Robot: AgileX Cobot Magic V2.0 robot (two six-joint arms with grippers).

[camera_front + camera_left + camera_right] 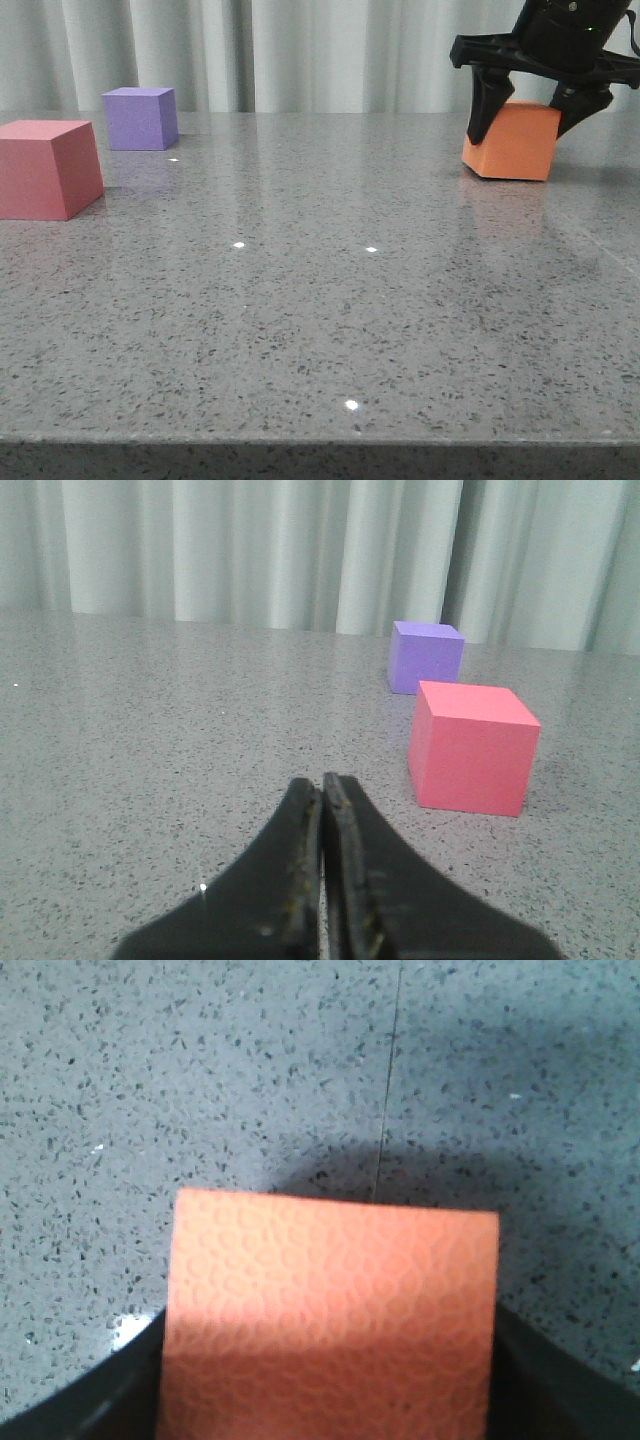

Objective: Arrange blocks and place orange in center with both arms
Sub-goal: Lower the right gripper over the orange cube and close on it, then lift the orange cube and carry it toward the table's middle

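While the right hand (530, 118) pinches the orange cube (512, 142) at two o'clock on the tabletop (330, 320), nothing stands near it. Pink cube (45, 168) and purple cube (140, 118) sit around ten o'clock; the left hand (322, 792) is pressed together.

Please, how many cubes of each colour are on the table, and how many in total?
Orange cube: 1
Pink-red cube: 1
Purple cube: 1
Total: 3
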